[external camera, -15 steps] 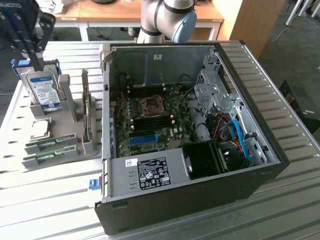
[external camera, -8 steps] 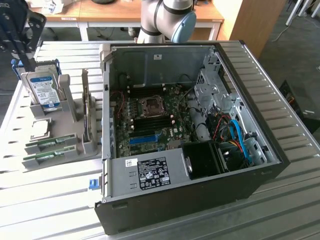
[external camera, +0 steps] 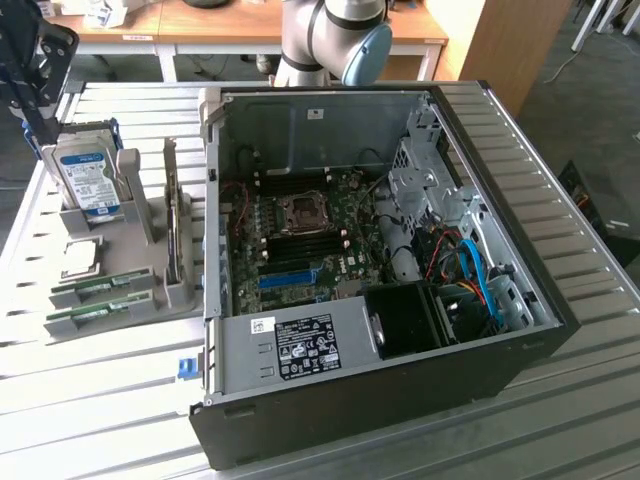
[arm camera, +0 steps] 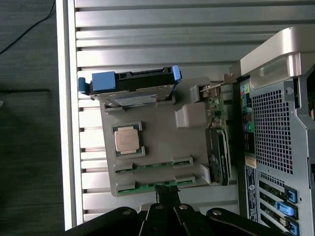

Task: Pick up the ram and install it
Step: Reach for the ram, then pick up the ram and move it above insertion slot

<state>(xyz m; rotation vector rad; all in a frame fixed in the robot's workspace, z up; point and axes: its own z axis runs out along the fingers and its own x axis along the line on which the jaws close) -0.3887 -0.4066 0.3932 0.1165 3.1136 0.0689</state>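
Note:
Two green ram sticks [external camera: 101,284] [external camera: 93,313] lie on edge in slots of a grey parts holder [external camera: 140,262] on the exterior view's left. In the wrist view they are thin green strips [arm camera: 153,166] [arm camera: 147,186] at the holder's [arm camera: 162,137] near edge. My gripper [external camera: 38,105] hangs above the holder. Seen from the wrist, the gripper [arm camera: 166,192] is shut with nothing in it, and its tip lines up over the nearer stick.
The holder also carries a hard drive [external camera: 88,178] with a blue-white label, a silver processor chip [external camera: 80,257] and an upright card [external camera: 180,235]. Beside it stands an open black computer case [external camera: 400,400], its motherboard [external camera: 300,240] exposed. All rest on a slatted metal table [external camera: 90,400].

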